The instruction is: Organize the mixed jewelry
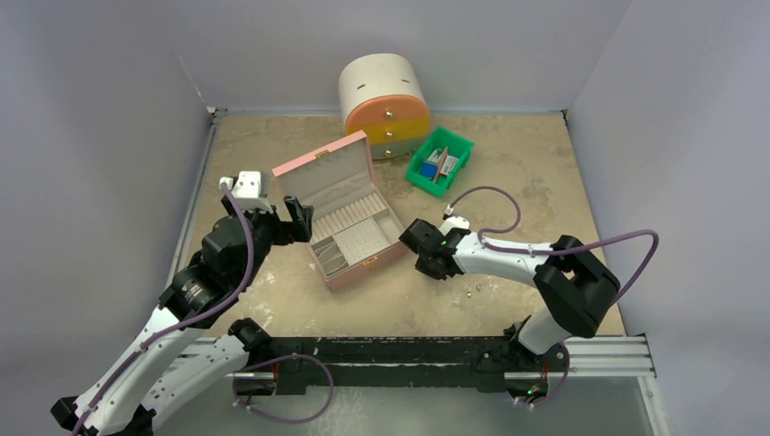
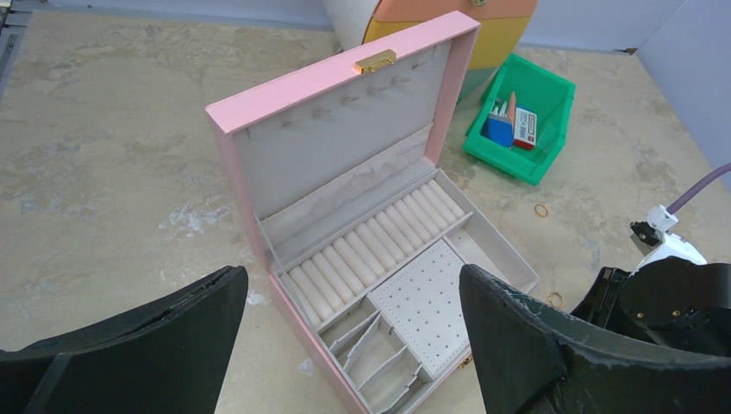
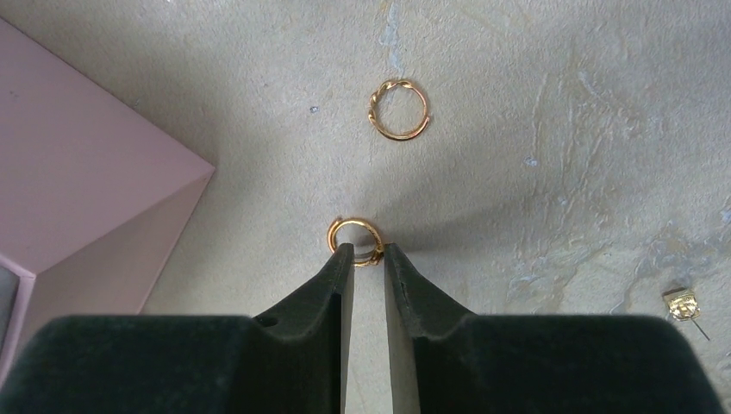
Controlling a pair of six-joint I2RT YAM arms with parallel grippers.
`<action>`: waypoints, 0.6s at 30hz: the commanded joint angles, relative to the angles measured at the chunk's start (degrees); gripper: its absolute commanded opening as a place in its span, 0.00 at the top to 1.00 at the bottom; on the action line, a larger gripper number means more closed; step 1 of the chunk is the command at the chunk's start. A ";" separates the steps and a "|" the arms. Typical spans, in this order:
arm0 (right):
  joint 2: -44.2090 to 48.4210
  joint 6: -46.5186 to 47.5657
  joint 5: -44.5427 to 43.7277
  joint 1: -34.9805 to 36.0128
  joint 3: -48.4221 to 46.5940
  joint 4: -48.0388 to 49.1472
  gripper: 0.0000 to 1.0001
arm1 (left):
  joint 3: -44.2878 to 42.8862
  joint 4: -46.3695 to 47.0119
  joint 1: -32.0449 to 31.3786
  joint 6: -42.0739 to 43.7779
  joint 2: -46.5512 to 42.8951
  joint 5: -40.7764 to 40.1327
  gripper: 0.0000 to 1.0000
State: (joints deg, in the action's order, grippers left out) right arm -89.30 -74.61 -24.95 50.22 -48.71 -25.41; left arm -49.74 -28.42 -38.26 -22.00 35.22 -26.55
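- Spreading wide across the bottom of the left wrist view, the left claw holds nothing. Its two black fingers frame the pink jewellery box.
- The box sits open at centre frame with its lid raised, showing cream ring rolls, a dotted stud panel and small compartments. The lid has a brass latch, and no writing can be read on it.
- The green bin, upper right of that view, holds coloured packets with print too small to read.
- On the bare counter in the right wrist view, a plain gold ring lies at centre. A twisted gold ring lies above it, apart. A gold stud with a pin lies at the lower right edge.
- The right claw is nearly pressed together, with only a narrow slit left. Its tips meet the plain gold ring's near rim; I cannot tell whether they pinch it.
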 commanded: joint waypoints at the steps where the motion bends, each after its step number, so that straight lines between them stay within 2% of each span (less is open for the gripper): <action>1: -0.19 -1.47 -1.86 -0.13 -1.91 -1.35 0.78 | -0.79 1.85 0.39 -0.15 -0.07 0.44 0.07; 6: -0.95 -1.56 -1.65 -0.18 -1.48 -1.50 0.79 | -0.86 1.79 0.42 -0.15 -0.06 0.44 0.07; 18: -0.99 -2.02 -1.29 -0.21 -0.19 -1.80 0.91 | -0.76 1.79 0.43 -0.22 0.02 0.35 0.07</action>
State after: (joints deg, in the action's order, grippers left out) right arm -90.17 -75.00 -24.91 50.19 -48.73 -25.45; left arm -49.74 -28.42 -38.26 -21.98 35.24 -26.55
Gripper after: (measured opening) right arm 0.114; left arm 0.929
